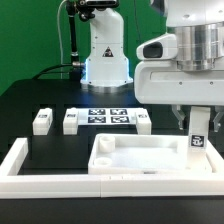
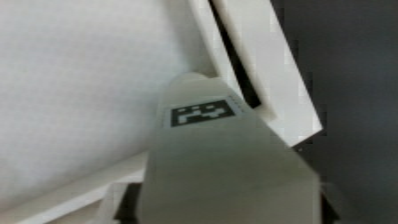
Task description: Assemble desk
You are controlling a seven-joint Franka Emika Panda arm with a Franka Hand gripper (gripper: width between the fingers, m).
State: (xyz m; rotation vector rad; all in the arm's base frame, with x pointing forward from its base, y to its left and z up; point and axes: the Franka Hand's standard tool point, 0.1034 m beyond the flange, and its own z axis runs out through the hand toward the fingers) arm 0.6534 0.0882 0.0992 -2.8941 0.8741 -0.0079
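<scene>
Nearest the wrist lens, a white block leg (image 2: 222,170) fills the lower middle of that view as a smooth, matte, tapering shape. It is blurred by closeness and cut off by the frame edge. Its black-and-white square tag (image 2: 203,111) is the one crisp detail.

The gripper (image 1: 197,126) hangs over this leg (image 1: 197,134) at the exterior view's right. One dark finger (image 1: 180,118) shows on the leg's left side; the other shows on its right side. The fingers flank the leg closely, but whether their pads press on it cannot be told.

The leg stands upright at the near right corner of the desk top (image 1: 98,152), a white plastic rectangular tray with a raised rim. Whether the leg rests on the rim or just off it is unclear. In the wrist view the rim (image 2: 249,60) appears as a long pale ridge beside the dark table.

Farther out, three loose legs (image 1: 70,121) lie in a row on the black table (image 1: 30,100), with the marker board (image 1: 105,117) among them. Long white border bars (image 1: 20,160) frame the left and near sides. The arm above the gripper is cut off by the frame.
</scene>
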